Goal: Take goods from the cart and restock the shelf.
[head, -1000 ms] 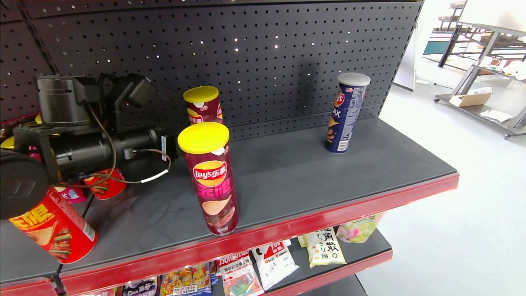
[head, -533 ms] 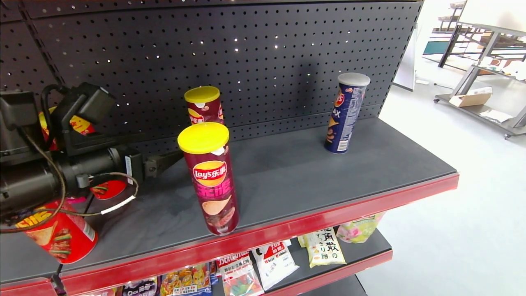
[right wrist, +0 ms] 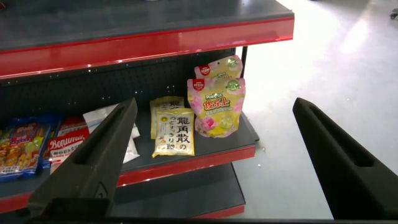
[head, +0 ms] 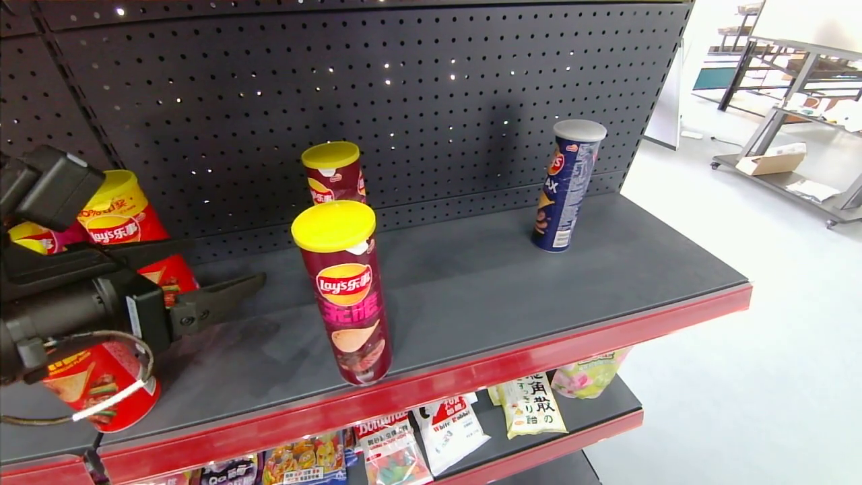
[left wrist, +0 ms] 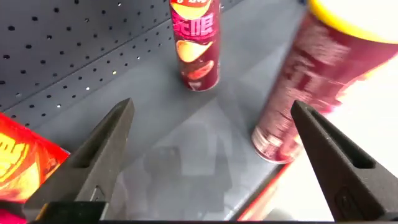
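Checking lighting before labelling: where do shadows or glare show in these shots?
Head view: light pricks through the pegboard holes, a shadow lies on it beside the blue can, the red shelf edge shines. Left wrist view: bright floor glare pales the near can.

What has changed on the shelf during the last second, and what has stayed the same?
The left gripper, open and empty, drew back to the robot's left, away from the rear maroon can, uncovering a red can behind it. The front maroon can and blue can stayed put, like the rear one.
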Controlling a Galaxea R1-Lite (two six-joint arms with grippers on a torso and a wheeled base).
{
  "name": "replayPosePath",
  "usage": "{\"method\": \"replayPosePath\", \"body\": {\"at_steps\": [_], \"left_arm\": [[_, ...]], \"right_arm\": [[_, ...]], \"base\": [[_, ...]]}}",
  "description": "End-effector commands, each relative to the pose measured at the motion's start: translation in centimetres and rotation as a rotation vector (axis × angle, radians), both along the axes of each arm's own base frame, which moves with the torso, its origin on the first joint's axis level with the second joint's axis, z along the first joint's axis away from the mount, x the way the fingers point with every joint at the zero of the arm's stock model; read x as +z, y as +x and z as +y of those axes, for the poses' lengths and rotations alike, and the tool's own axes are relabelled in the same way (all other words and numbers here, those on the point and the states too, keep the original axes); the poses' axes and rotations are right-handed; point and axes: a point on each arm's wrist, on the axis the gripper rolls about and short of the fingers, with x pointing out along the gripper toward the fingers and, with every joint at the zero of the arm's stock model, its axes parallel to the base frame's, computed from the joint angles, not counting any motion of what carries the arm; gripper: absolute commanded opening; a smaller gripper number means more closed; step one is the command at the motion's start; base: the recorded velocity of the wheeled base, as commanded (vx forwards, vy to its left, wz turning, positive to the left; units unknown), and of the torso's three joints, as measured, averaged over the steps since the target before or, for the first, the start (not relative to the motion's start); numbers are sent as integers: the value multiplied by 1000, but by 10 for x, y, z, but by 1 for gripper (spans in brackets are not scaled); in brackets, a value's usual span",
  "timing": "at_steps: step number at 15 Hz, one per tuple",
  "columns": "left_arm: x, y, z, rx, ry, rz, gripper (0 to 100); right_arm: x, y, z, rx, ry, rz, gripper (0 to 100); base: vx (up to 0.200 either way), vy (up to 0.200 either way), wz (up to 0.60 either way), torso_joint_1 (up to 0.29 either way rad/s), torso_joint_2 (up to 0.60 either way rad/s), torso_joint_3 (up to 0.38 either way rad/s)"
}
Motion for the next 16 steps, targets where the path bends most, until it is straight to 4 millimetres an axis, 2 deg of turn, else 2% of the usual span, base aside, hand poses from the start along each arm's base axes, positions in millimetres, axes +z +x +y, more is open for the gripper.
{"method": "replayPosePath", "body": {"at_steps": [1, 6, 7, 9, 11, 12, 14, 16], "left_arm": [[7, -25, 3, -17, -9, -35, 100], [-3, -83, 20, -15, 3, 5, 100], [-8, -107, 27, -15, 7, 28, 100], [-14, -139, 36, 6, 6, 53, 100], [-19, -155, 42, 84, -21, 53, 100], [-28, -170, 48, 182, -37, 58, 100], [-42, -192, 55, 254, -30, 90, 100], [-53, -206, 58, 380, -13, 155, 100]], "right_arm": [[0, 0, 0, 2, 0, 2, 100], [0, 0, 0, 0, 0, 2, 100], [0, 0, 0, 0, 0, 2, 100], [0, 0, 0, 0, 0, 2, 100], [0, 0, 0, 0, 0, 0, 100], [0, 0, 0, 0, 0, 0, 100], [0, 0, 0, 0, 0, 2, 100], [0, 0, 0, 0, 0, 2, 100]], "base": [[0, 0, 0, 0, 0, 0], [0, 0, 0, 0, 0, 0], [0, 0, 0, 0, 0, 0], [0, 0, 0, 0, 0, 0], [0, 0, 0, 0, 0, 0], [0, 0, 0, 0, 0, 0], [0, 0, 0, 0, 0, 0], [0, 0, 0, 0, 0, 0]]}}
